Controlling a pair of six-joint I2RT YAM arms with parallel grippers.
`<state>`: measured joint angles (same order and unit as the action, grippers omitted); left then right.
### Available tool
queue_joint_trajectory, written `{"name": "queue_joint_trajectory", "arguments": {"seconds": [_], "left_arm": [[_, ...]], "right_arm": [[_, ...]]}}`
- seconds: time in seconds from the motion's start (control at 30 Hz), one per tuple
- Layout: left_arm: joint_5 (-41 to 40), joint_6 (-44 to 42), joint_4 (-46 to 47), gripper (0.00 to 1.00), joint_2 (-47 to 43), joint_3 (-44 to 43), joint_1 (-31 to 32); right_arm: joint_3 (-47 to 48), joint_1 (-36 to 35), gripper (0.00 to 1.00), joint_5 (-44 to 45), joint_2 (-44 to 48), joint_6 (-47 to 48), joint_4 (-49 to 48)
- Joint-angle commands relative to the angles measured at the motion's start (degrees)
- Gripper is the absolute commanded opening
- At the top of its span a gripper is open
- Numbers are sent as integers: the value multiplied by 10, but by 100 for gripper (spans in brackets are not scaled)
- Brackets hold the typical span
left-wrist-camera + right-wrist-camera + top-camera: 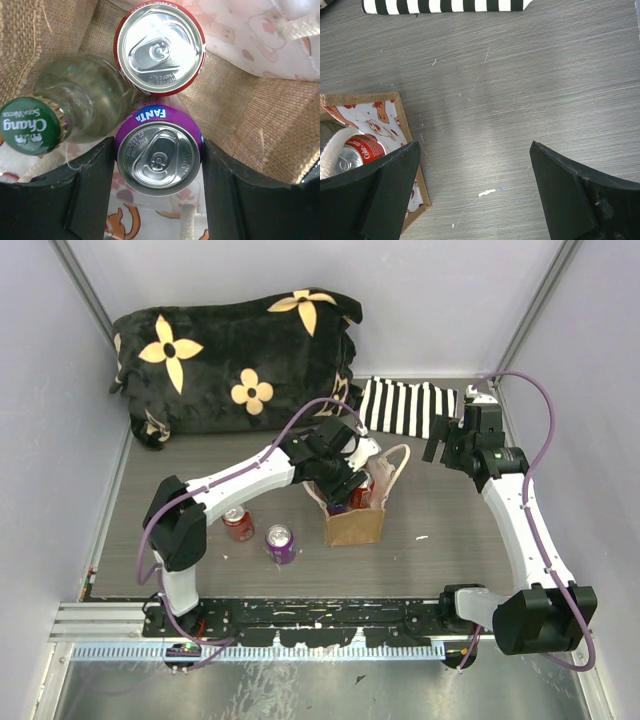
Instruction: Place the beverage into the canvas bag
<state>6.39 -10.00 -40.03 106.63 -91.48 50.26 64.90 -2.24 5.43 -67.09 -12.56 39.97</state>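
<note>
The tan canvas bag (356, 526) with cream loop handles stands mid-table. My left gripper (344, 490) reaches down into its mouth. In the left wrist view my left gripper (158, 167) is shut on a purple Fanta can (158, 155), its fingers (95, 185) touching both sides, inside the burlap walls (250, 115). Beside it in the bag stand a red can (160, 47) and a green-capped Chang soda bottle (75, 107). My right gripper (441, 446) (474, 150) is open and empty over bare table, right of the bag's rim (402, 115).
A red can (238, 524) and a purple can (280, 543) stand on the table left of the bag. A black-and-white striped cloth (405, 408) (445, 5) lies behind. A black flowered cushion (235, 360) fills the back left. White walls close in the sides.
</note>
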Motion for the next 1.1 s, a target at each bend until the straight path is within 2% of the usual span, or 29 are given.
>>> {"name": "queue_joint_trajectory", "arguments": {"seconds": [0.0, 0.33, 0.4, 0.43, 0.5, 0.6, 0.73, 0.83, 1.07], "left_arm": [[-31, 4, 74, 0, 0, 6, -1], [-54, 3, 84, 0, 14, 15, -1], [-55, 2, 81, 7, 16, 14, -1], [-54, 1, 78, 15, 17, 14, 0], [-54, 0, 75, 38, 16, 14, 1], [-54, -3, 73, 65, 12, 15, 3], [-53, -5, 71, 85, 5, 13, 5], [-51, -7, 65, 91, 2, 11, 8], [-49, -5, 62, 93, -18, 4, 12]], "right_arm": [[2, 4, 97, 7, 17, 8, -17], [-2, 5, 97, 9, 18, 10, -17], [-4, 5, 97, 9, 19, 10, -17], [-3, 4, 97, 9, 19, 10, -17], [-3, 5, 97, 8, 19, 11, -17], [-4, 6, 97, 8, 20, 11, -17], [-6, 6, 97, 5, 20, 11, -17], [-6, 6, 97, 3, 20, 10, -17], [-5, 6, 97, 0, 19, 9, -17]]}}
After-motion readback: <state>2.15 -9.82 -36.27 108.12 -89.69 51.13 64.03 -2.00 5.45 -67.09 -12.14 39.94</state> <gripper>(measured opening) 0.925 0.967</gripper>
